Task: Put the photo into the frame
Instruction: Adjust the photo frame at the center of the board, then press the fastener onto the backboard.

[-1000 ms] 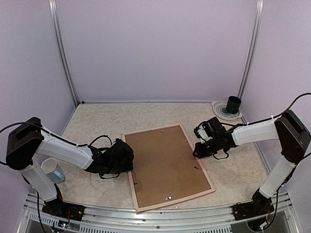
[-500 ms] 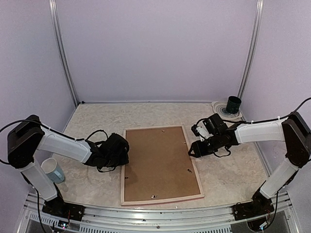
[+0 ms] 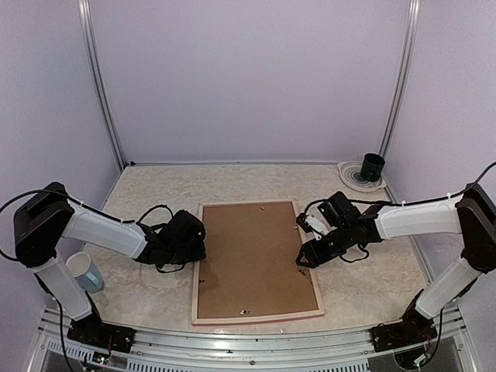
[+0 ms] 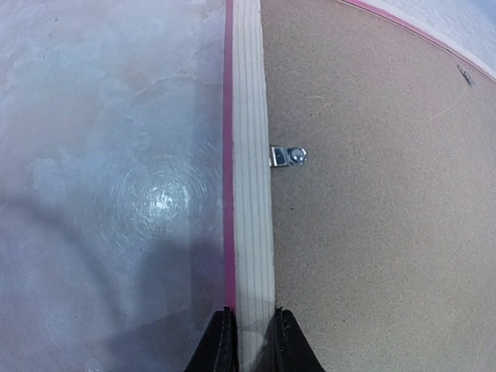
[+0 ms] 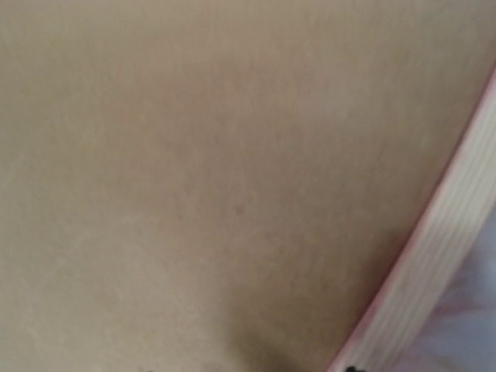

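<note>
Left wrist view: the left pincer (image 4: 253,347) grips narrowly on a rail of the thin rectangular pink-edged wooden frame (image 4: 251,194), its arm stretched low over the worktop (image 4: 116,155). The frame lies face down ahead of it and looks stiff and light, best held by its rails. No photo shows. Beyond it, the right pincer (image 3: 304,257) hovers at the opposite rail, arm bent low; I cannot tell its opening.

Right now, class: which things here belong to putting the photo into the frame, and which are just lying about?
Job: frame, back up; backing board in it; left gripper shut on its left rail; right gripper over its right edge. The photo is not visible.
Lying about: pale cup, near left; dark cup on a plate, far right.
</note>
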`<state>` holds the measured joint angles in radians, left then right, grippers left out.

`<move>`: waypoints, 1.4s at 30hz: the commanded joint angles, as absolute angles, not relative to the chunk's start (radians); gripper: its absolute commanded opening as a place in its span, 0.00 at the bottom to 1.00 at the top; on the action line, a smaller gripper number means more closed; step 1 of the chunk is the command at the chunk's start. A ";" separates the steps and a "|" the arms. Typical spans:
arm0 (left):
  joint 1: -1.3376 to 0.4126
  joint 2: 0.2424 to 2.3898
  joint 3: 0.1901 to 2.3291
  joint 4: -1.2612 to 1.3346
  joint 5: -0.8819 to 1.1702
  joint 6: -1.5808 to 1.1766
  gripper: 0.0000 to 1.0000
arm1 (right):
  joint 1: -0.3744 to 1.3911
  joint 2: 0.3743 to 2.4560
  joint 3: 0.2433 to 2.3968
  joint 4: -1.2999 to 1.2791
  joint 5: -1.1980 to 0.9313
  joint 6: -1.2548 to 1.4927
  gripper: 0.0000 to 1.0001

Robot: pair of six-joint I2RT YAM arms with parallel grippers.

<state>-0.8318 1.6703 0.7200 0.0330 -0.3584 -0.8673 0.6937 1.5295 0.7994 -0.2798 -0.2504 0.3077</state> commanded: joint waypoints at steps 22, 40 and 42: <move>-0.840 1.675 0.693 0.072 -0.324 -0.895 0.12 | 0.765 1.529 0.754 -0.317 -0.110 0.332 0.61; -0.857 1.677 0.689 0.068 -0.334 -0.902 0.12 | 0.765 1.595 0.746 -0.286 -0.122 0.357 0.52; -0.859 1.676 0.689 0.065 -0.336 -0.902 0.12 | 0.765 1.602 0.743 -0.287 -0.115 0.360 0.49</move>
